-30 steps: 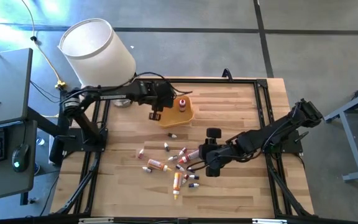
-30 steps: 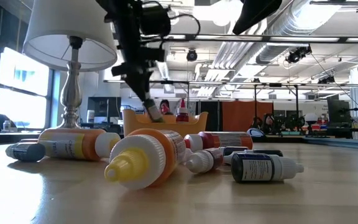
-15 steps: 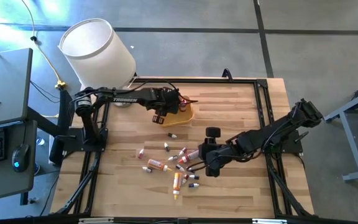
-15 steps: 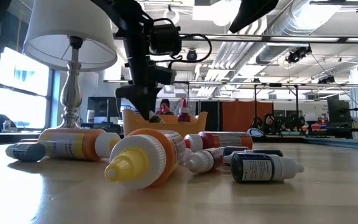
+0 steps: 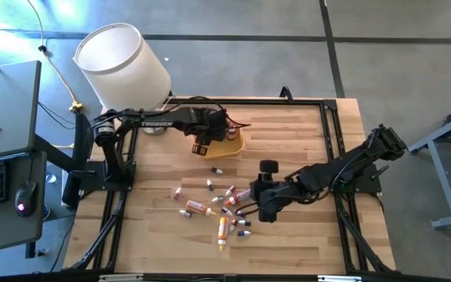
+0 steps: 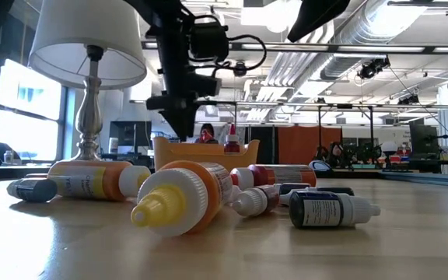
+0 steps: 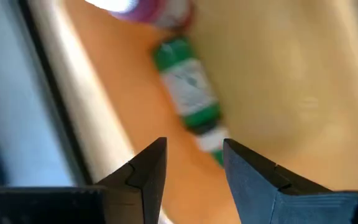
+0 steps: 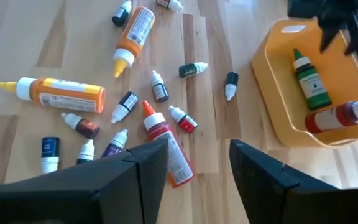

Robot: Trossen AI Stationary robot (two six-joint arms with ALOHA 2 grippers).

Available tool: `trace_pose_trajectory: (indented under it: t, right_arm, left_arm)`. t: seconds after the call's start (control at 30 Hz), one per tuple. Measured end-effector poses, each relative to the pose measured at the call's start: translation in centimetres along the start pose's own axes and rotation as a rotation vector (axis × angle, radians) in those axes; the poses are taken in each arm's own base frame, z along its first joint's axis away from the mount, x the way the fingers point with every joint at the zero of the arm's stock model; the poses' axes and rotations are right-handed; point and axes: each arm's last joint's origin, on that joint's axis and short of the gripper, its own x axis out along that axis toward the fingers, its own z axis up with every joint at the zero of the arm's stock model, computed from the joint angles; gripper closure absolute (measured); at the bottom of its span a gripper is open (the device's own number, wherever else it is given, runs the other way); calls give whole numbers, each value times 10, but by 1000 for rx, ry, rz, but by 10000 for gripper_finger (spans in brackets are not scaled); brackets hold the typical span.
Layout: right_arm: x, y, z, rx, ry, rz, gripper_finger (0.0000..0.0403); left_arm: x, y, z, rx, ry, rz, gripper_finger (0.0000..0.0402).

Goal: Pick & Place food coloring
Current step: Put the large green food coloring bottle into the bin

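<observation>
A green-capped food coloring bottle [image 8: 309, 79] is seen lying in the orange tray [image 8: 272, 93] at the right of the right wrist view, beside a red bottle [image 8: 340, 116]; the rest of the bottles [image 5: 218, 205] are scattered on the wooden table [image 5: 304, 133] at the lower centre of the high view, with a large orange-labelled bottle [image 8: 58, 94] among them. The left gripper [image 7: 190, 165] is held over the tray, above the green bottle, its fingers parted narrowly and holding nothing, so a drop appears to be just completed. The right gripper [image 8: 197, 163] is poised over the heap, parted fairly wide and empty. Next, a descent onto one small bottle and a centred closing would be called for. White lettering on the left arm [image 5: 159, 122] is seen, possibly "TROSSEN"; bottle labels cannot be read.
</observation>
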Motion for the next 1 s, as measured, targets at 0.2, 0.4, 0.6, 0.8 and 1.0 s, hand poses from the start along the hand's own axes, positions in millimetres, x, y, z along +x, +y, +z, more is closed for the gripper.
trace_pose_trajectory:
  t: [0.2, 0.4, 0.6, 0.8, 1.0]
  right_arm:
    - [0, 1, -1, 46, 14, 28, 237]
    - [0, 1, -1, 93, 19, 28, 237]
    - [0, 1, -1, 94, 19, 28, 237]
    - [0, 1, -1, 93, 19, 27, 237]
    - [0, 1, -1, 87, 19, 27, 237]
  left_arm:
    - [10, -9, -6, -175, 18, -53, 250]
    - [27, -17, -11, -232, 14, -12, 250]
    - [33, -17, -13, -260, 23, 74, 250]
    - [41, -12, -21, -300, 26, 47, 250]
    - [48, 0, -29, -361, -26, 17, 250]
